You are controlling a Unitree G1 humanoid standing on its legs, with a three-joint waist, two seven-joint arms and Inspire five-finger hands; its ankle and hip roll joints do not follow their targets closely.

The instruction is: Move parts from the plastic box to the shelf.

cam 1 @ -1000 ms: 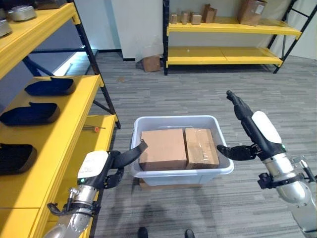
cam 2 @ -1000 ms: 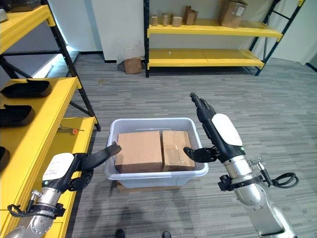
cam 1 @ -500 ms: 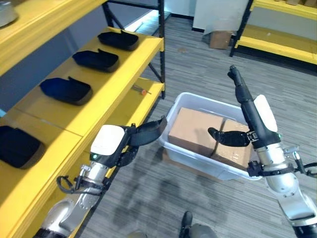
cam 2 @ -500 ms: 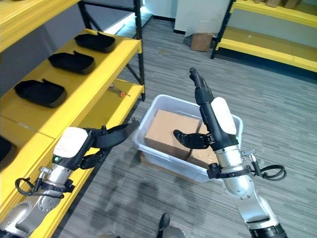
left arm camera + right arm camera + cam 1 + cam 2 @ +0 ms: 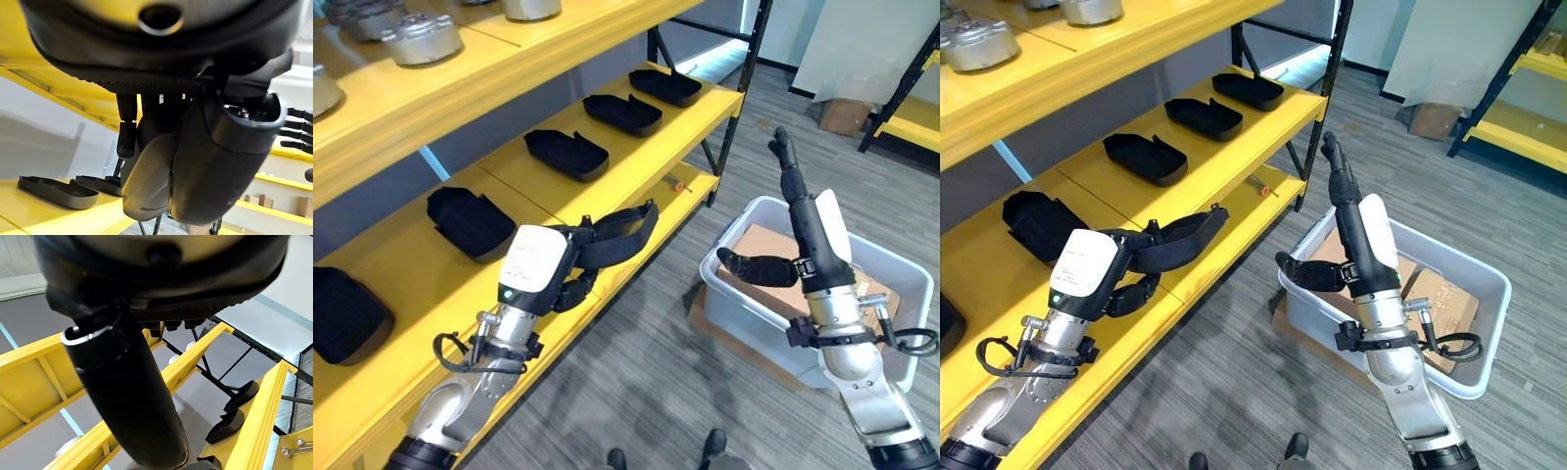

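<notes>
The left hand [image 5: 573, 257] hangs over the front edge of the yellow shelf [image 5: 636, 162], its fingers [image 5: 626, 230] closed on a black tray. The right hand [image 5: 803, 230] is raised above the near rim of the plastic box [image 5: 744, 304], fingers [image 5: 783, 162] pointing forward and slightly up and thumb [image 5: 749, 264] held out sideways toward the shelf, holding nothing.

The plastic box sits on the grey floor [image 5: 646, 392], to the right of the shelf's lower level, with a strip of bare floor between its near wall and the shelf edge. Inside it lie cardboard boxes [image 5: 1440, 294], their tops below the rim; the right arm hides part of them. A flat piece of cardboard [image 5: 700, 318] pokes out from under the box on the shelf side.

On the middle level of the shelf, black trays [image 5: 566, 154] lie in a row, each well apart from the next, with bare yellow surface between them and along the front edge. One tray [image 5: 470, 220] lies just beyond the left hand. A small tool with an orange handle [image 5: 1261, 186] lies on the lower level near the black upright post [image 5: 729, 108]. On the top level stand round metal parts [image 5: 419, 37] close to its front edge.

Between the two arms the floor is open.
</notes>
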